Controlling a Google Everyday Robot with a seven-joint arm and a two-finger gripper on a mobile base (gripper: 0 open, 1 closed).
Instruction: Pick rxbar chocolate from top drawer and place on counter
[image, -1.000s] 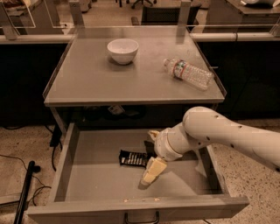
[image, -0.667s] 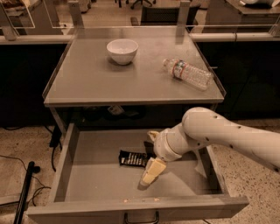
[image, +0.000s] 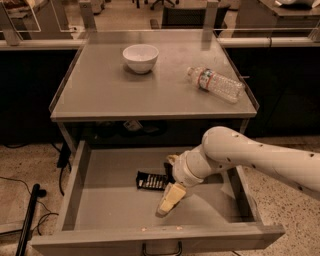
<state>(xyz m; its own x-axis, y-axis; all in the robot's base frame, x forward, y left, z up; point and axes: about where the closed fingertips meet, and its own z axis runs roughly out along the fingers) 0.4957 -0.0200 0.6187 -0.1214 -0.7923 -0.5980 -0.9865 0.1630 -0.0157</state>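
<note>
Standing at far left on the speckled floor: a dark pole (image: 27, 220) with loose cables beside it.

Table (image: 100, 90): flat grey top, thin raised edges. White bowl (image: 140, 57) upright, left of centre, toward the back. Nothing of the task on it yet.

Top drawer (image: 75, 185) under the table, pulled fully open, low side walls, dark handle (image: 161, 248) on the front panel. Floor of the drawer mostly bare grey.

Rxbar chocolate (image: 151, 181): flat on the drawer floor, near the middle, black wrapper with white lettering, long side running left to right. Not lifted.

Gripper (image: 166, 186) inside the drawer at the bar's right end. Fingers (image: 170, 197) spread wide: one pale finger angles down and left toward the drawer front, the other tip shows behind the bar toward the back. Bar's right end sits at the gap between them; contact cannot be judged.

Clear plastic bottle (image: 216, 84) on its side on the table's right half, cap pointing back-left, well apart from the bowl.

White arm (image: 250, 157) enters from the right edge, crossing over the drawer's right wall.
</note>
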